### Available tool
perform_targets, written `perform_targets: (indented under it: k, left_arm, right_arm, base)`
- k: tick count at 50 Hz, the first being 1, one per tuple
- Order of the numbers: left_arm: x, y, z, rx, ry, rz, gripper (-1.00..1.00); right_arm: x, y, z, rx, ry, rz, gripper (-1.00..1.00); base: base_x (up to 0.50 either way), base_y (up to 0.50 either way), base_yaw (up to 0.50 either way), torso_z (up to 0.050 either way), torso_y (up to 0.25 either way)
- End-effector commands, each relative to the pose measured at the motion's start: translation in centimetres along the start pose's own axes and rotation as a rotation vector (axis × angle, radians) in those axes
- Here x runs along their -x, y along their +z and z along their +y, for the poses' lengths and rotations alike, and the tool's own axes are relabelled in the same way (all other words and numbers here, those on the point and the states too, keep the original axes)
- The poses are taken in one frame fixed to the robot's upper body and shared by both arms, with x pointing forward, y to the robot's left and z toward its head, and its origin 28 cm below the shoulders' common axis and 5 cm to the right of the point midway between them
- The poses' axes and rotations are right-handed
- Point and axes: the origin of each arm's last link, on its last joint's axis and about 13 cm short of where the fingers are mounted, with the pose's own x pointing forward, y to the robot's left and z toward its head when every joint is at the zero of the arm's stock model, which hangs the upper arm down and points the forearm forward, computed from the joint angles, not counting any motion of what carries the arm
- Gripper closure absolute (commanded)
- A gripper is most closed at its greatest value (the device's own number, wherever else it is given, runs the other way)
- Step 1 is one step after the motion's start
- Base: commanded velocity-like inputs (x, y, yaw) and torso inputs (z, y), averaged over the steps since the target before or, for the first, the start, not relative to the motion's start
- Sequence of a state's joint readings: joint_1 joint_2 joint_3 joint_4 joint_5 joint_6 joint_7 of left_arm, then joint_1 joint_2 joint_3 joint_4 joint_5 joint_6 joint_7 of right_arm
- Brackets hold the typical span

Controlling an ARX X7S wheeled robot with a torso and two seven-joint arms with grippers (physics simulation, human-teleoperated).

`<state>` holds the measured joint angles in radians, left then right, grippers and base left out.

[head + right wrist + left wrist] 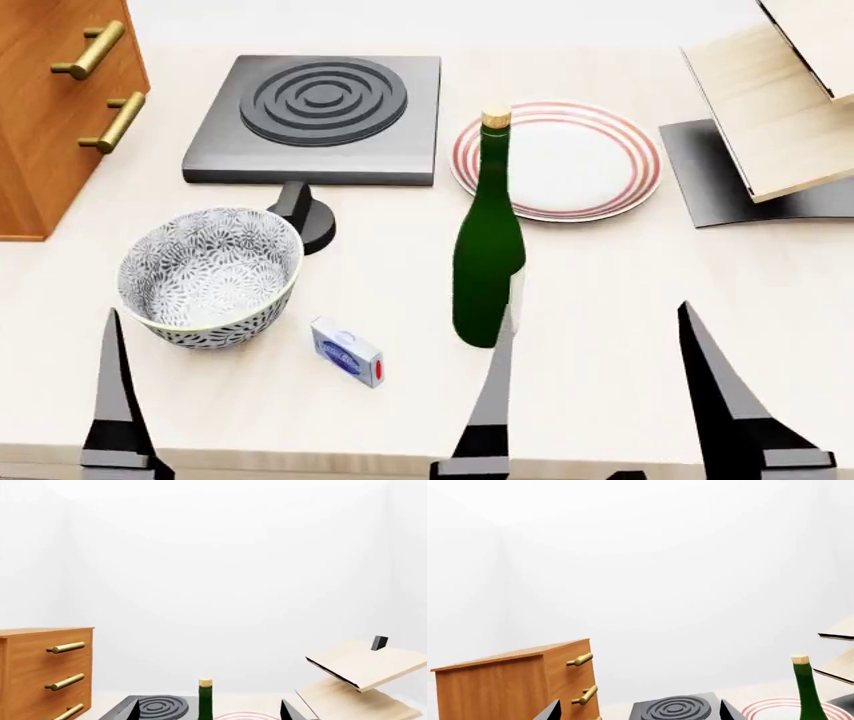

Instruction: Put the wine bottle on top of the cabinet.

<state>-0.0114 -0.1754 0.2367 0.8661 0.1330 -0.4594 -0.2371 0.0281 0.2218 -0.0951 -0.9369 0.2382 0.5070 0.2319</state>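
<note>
The wine bottle (486, 240) stands upright at the centre of the head view, long axis vertical, cork up, on the pale worktop (614, 300). It sits just in front of the red-rimmed plate (587, 160), right of the patterned bowl (210, 273) and the small blue box (348, 352). The cabinet (54, 110) fills the upper left corner, beside the black hotplate (320, 115); a slanted wooden rack (787, 90) occupies the upper right. The right gripper (601, 400) shows two dark fingers spread wide at the bottom right, empty, the bottle just ahead of its inner finger. Only one finger of the left gripper (118, 400) shows at lower left, farther off, so the right arm is judged nearer.

In the left wrist view, the bottle's neck rises at the lower right, the cabinet at lower left; the two finger tips at the bottom edge stand apart, empty.

In the right wrist view, the bottle's corked neck stands at bottom centre between the parted jaws, straight ahead.
</note>
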Motion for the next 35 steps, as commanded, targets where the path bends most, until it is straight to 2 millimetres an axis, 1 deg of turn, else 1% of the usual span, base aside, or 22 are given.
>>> perform_targets:
  k: [1,10,35]
  left_arm:
    - [0.08,0.68,0.18,0.032,-0.021,-0.046,-1.00]
    - [0.12,0.75,0.14,0.031,-0.022,-0.045,-1.00]
    - [0.17,1.10,0.04,0.032,-0.027,-0.053,-1.00]
  right_arm:
    - [-0.50,-0.22,-0.33,0.029,-0.049,0.019,-1.00]
    - [-0.46,-0.28,-0.46,0.000,-0.043,0.040,-1.00]
    - [-0.44,-0.07,-0.45,-0.017,-0.040,0.040,-1.00]
  base:
    - [0.00,0.00,0.00,0.000,0.000]
    - [0.01,0.00,0.00,0.000,0.000]
    - [0.50,0.00,0.00,0.000,0.000]
